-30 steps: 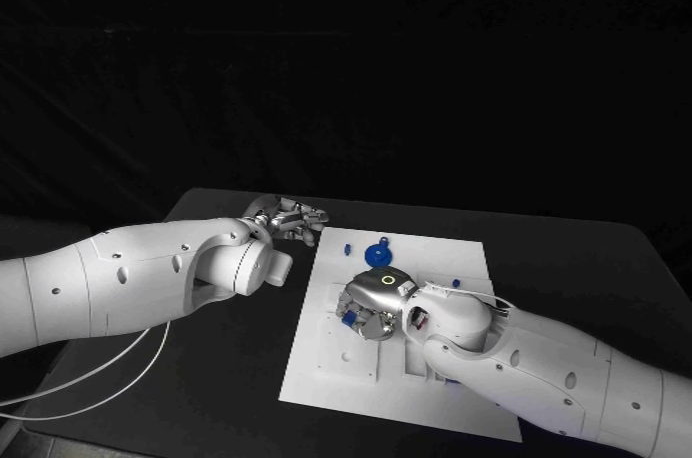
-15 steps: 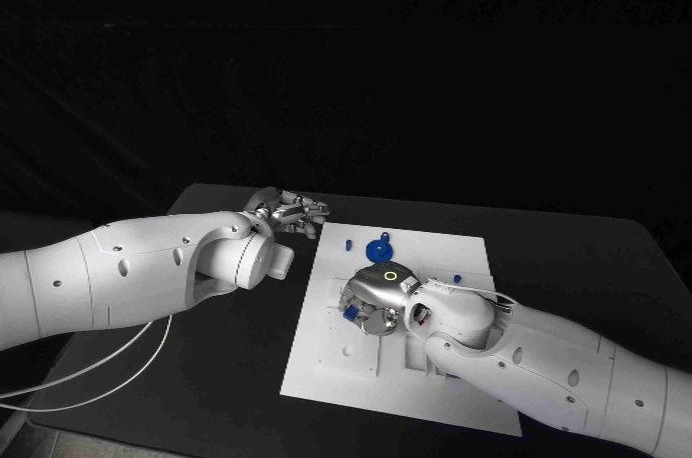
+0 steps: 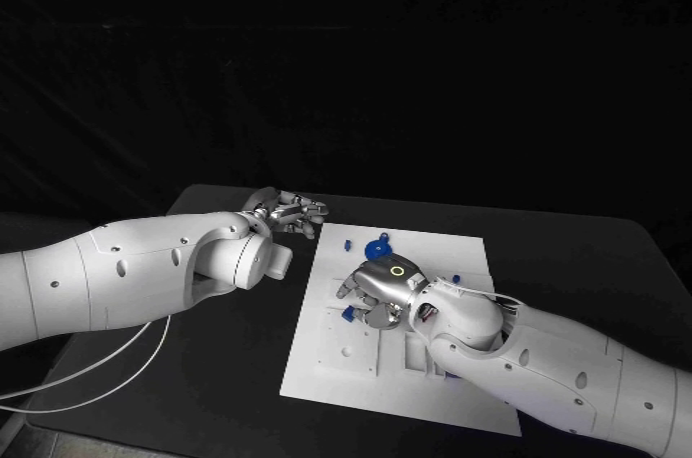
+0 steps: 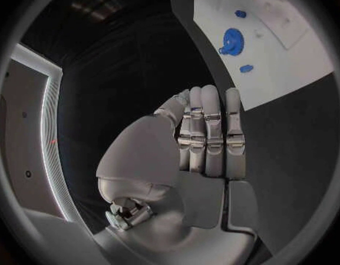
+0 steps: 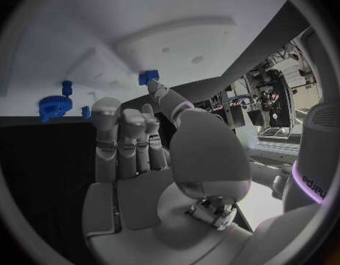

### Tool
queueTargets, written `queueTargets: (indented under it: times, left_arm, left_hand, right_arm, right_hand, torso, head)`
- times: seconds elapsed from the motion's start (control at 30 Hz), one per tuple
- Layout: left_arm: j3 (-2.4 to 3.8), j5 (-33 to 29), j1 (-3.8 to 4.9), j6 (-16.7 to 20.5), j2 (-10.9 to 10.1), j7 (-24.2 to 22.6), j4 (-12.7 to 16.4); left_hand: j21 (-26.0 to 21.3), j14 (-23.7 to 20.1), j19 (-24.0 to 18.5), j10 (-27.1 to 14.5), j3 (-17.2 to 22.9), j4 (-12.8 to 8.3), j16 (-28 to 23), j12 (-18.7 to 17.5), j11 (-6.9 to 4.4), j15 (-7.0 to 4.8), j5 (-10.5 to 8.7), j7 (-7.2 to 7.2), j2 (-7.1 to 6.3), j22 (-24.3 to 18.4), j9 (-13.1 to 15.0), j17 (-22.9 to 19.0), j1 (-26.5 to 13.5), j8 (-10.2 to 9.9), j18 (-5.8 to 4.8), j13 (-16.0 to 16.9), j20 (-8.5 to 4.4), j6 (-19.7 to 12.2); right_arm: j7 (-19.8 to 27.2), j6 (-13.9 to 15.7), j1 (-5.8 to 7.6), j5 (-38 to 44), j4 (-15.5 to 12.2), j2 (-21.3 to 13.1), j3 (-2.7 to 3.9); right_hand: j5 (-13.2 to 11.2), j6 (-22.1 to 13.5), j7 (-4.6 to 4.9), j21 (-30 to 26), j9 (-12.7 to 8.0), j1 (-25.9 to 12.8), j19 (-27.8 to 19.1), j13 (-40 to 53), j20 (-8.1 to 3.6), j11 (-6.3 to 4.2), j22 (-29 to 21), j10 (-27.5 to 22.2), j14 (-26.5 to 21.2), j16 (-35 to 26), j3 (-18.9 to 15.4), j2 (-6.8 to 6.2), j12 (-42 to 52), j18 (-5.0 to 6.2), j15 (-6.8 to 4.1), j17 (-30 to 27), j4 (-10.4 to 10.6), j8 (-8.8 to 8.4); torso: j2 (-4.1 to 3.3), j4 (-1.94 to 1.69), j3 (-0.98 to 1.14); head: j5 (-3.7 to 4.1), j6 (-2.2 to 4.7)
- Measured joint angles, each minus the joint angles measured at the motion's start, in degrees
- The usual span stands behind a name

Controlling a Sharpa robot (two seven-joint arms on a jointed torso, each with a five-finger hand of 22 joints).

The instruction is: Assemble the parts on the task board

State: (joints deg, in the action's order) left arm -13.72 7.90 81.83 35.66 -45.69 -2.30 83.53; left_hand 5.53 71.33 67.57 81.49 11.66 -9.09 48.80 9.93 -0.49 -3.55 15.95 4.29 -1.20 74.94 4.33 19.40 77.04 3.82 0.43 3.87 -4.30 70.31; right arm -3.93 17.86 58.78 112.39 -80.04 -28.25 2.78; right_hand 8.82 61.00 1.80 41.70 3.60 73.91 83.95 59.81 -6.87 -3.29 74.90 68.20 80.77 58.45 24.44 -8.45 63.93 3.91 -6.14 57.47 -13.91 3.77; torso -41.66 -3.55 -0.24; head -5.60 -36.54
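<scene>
The white task board [image 3: 335,378] lies in the middle of the black table. My right hand [image 3: 378,298] hovers low over the board's centre, fingers stretched out and holding nothing. One fingertip [image 5: 152,87] touches a small blue block [image 5: 148,76], which lies by the hand [image 3: 348,316]. A blue gear [image 3: 378,248] [image 5: 55,107] [image 4: 230,40] sits near the board's far edge, with a small blue peg [image 3: 348,245] to its left. Another small blue part [image 3: 453,278] lies further right. My left hand [image 3: 289,214] is off the board's far left corner, fingers straight and together, empty [image 4: 207,135].
Black table surface [image 3: 202,378] surrounds the board on all sides. My left forearm [image 3: 159,273] lies over the table's left part, and a white cable [image 3: 87,378] hangs below it. My right forearm [image 3: 548,368] covers part of the board's right edge.
My right hand has shifted slightly toward the board's far edge, and the blue block beside it shows more clearly. My left hand has barely moved.
</scene>
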Motion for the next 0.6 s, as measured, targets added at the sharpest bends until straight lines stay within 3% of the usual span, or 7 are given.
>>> queueTargets:
  times: [0.07,0.13,0.23,0.37,0.6]
  left_arm:
    - [0.0,0.0,0.0,0.0,-0.03,0.0,0.0]
    - [-0.01,0.0,0.0,0.0,-0.04,0.01,0.0]
    - [-0.01,0.0,0.0,0.0,-0.07,0.03,0.0]
    - [-0.02,0.0,0.0,0.0,-0.07,0.05,0.0]
    - [-0.03,0.0,0.01,-0.01,-0.07,0.07,-0.03]
  left_hand:
    - [0.0,0.0,0.0,0.0,0.0,0.0,0.0,0.0,0.0,0.0,0.0,0.0,0.0,0.0,0.0,0.0,0.0,0.0,0.0,0.0,0.0,0.0]
    - [0.0,0.0,0.0,0.0,0.02,-0.02,0.0,0.0,0.0,0.0,0.0,0.0,-0.18,-0.01,0.0,0.0,0.18,0.0,0.0,0.0,0.0,0.0]
    - [0.0,0.0,0.0,0.0,0.0,-0.31,0.0,0.0,0.0,0.0,0.0,0.0,-0.28,-0.01,0.0,-0.01,0.28,0.0,0.0,0.01,0.0,0.0]
    - [0.0,0.0,0.0,-0.21,0.0,-0.31,0.0,0.0,0.21,0.0,0.0,0.0,-0.28,-0.01,0.0,-0.01,0.28,0.0,0.0,0.01,0.0,0.0]
    - [0.0,0.0,0.0,-0.21,0.0,-0.31,0.0,0.0,0.21,0.0,0.0,0.0,-0.05,-0.01,0.0,-0.01,0.5,0.0,0.0,0.01,0.0,0.0]
  right_arm:
    - [-0.02,0.2,0.0,-0.05,-0.19,-0.31,0.0]
    - [-0.04,0.23,0.0,-0.09,-0.32,-0.53,0.0]
    - [-0.06,0.17,0.0,-0.13,-0.52,-0.75,0.0]
    - [-0.08,-0.23,-0.03,-0.16,-0.85,-0.92,-0.01]
    - [-0.17,-1.65,-0.04,-0.19,-1.0,-1.12,-0.1]
  right_hand:
    - [-0.28,1.35,0.9,0.0,0.0,0.0,0.0,0.24,0.0,0.31,0.0,0.33,0.24,0.0,0.0,0.0,0.25,0.0,0.21,0.07,0.0,0.0]
    - [-0.38,2.61,1.06,0.0,0.0,0.0,0.0,0.42,0.0,0.22,0.0,0.43,0.33,0.0,0.0,0.0,0.34,0.0,0.28,0.17,0.0,0.0]
    - [-0.38,5.57,1.8,0.46,0.0,0.0,0.04,0.91,0.09,1.57,0.0,0.71,0.62,0.0,-0.26,0.0,1.07,0.0,0.92,0.4,0.27,0.0]
    - [-0.38,7.79,2.22,0.66,0.0,0.0,0.11,1.19,0.77,2.17,0.0,0.91,0.6,0.23,-0.88,0.0,1.23,0.0,1.43,0.65,0.56,0.0]
    - [-0.38,8.73,2.12,0.88,0.0,-0.24,-0.01,1.27,1.06,2.17,0.0,0.91,0.59,0.23,-1.27,0.24,1.45,0.0,1.44,0.74,0.64,0.0]
  torso:
    - [0.0,0.02,-0.01]
    - [0.0,0.03,-0.01]
    - [0.0,0.03,-0.03]
    - [0.0,0.03,-0.03]
    - [0.0,0.03,-0.07]
  head:
    - [0.04,-0.09]
    - [0.09,-0.21]
    - [0.14,-0.39]
    - [0.16,-0.53]
    - [0.23,-0.57]
